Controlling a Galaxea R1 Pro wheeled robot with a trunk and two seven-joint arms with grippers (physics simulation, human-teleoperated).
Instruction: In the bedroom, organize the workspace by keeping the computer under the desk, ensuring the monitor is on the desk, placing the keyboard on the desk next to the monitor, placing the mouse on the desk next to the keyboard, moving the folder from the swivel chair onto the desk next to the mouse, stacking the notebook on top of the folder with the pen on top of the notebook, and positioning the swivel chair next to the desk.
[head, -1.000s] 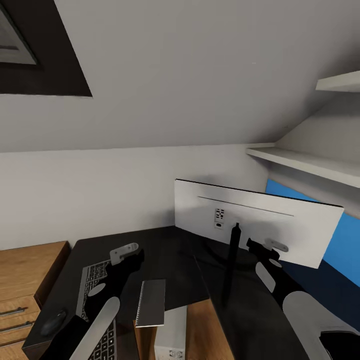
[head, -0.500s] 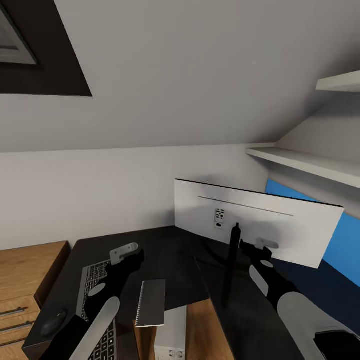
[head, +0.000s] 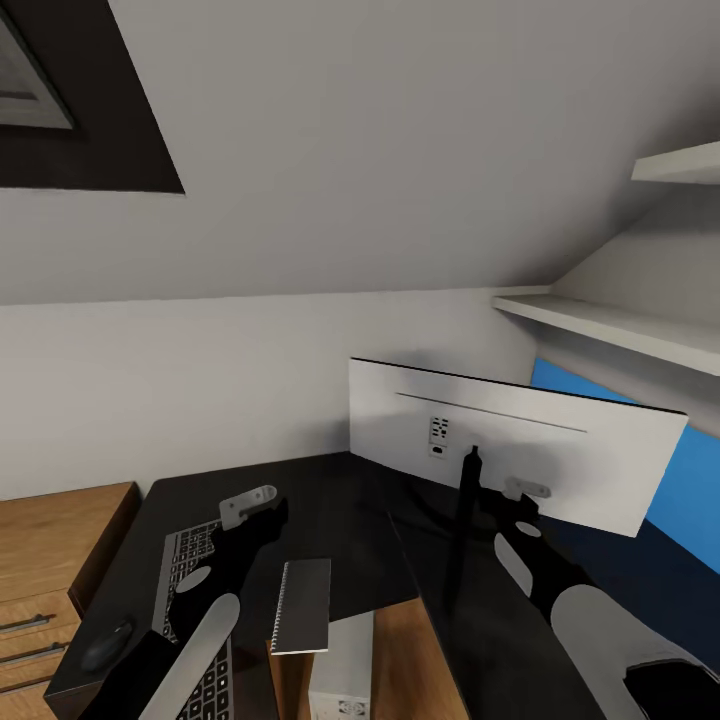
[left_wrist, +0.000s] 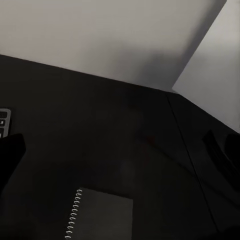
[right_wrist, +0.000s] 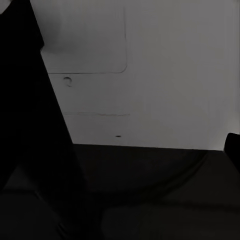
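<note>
The monitor stands on the black desk with its white back toward me, on a black stand. My right gripper is open just right of the stand post, close to the monitor's back. My left gripper hovers open over the keyboard's far end with nothing between its fingers. The grey spiral notebook lies at the desk's near edge and partly overhangs it. The black mouse sits left of the keyboard. Under the desk, the computer's pale top shows.
A light wood cabinet with drawers adjoins the desk on the left. White shelves jut from the wall at the right, above a blue surface. The sloped ceiling hangs low over the desk.
My right gripper has shifted left, closer to the monitor's stand post. The left arm, the notebook and the keyboard have stayed put.
</note>
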